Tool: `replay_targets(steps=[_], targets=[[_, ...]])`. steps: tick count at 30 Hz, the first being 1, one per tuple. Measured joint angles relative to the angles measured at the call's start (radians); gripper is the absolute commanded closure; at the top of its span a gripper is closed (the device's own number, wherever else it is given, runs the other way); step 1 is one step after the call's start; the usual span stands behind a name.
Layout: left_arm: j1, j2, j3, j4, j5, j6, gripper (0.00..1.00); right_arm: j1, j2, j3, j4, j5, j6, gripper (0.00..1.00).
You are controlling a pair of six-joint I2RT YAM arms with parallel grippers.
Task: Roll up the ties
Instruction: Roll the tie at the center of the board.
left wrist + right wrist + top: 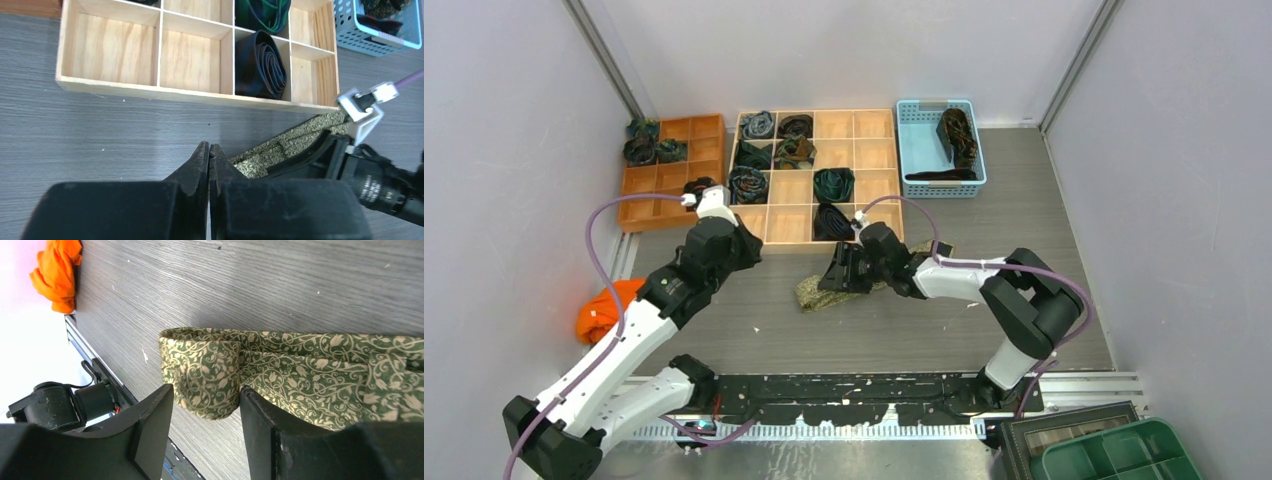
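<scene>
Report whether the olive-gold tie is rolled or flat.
The olive-gold tie is partly rolled: one end is curled into a small coil inside the open right gripper; the rest lies flat on the table.

Grey wood-grain tabletop [1044, 250] lay evenly lit. Plain pale walls [844, 50] enclosed three sides, joined at metal corner posts [604, 55].

The right tool [832, 277] hangs low over an olive-gold tie [812, 295] on the grey surface [874, 330], near a wooden tray [874, 155] holding rolled ties [833, 184]; a blue basket [919, 140] stands beside it.
</scene>
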Motion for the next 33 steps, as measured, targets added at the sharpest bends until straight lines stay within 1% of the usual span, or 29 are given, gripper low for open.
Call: replay_targets(steps=[6,12,19,22,24,28,30,31,32,33], targets=[[0.000,0.067,-0.046,0.059,0.041,-0.005,1.00,0.000,-0.063,0.047,-0.123,0.064,-0.061,0.46],[0.000,0.116,-0.080,0.092,0.064,-0.018,1.00,0.000,-0.019,0.113,-0.232,0.113,-0.109,0.51],[0.000,0.162,-0.107,0.160,0.087,-0.018,1.00,0.007,0.016,0.132,-0.330,0.192,-0.138,0.53],[0.000,0.209,-0.115,0.187,0.108,-0.021,1.00,0.018,0.019,0.154,-0.362,0.222,-0.150,0.53],[0.000,0.245,-0.117,0.204,0.123,-0.022,1.00,0.031,0.014,0.160,-0.370,0.243,-0.153,0.51],[0.000,0.317,-0.117,0.245,0.143,-0.017,1.00,0.075,-0.052,0.159,-0.410,0.304,-0.155,0.46],[0.000,0.365,-0.117,0.270,0.159,-0.010,1.00,0.105,-0.122,0.159,-0.430,0.340,-0.155,0.50],[0.000,0.396,-0.116,0.293,0.170,-0.004,1.00,0.120,-0.157,0.159,-0.435,0.354,-0.155,0.54],[0.001,0.425,-0.116,0.310,0.181,0.003,1.00,0.135,-0.192,0.159,-0.439,0.367,-0.154,0.62],[0.002,0.457,-0.115,0.330,0.194,0.009,1.00,0.150,-0.222,0.159,-0.441,0.379,-0.151,0.71]])
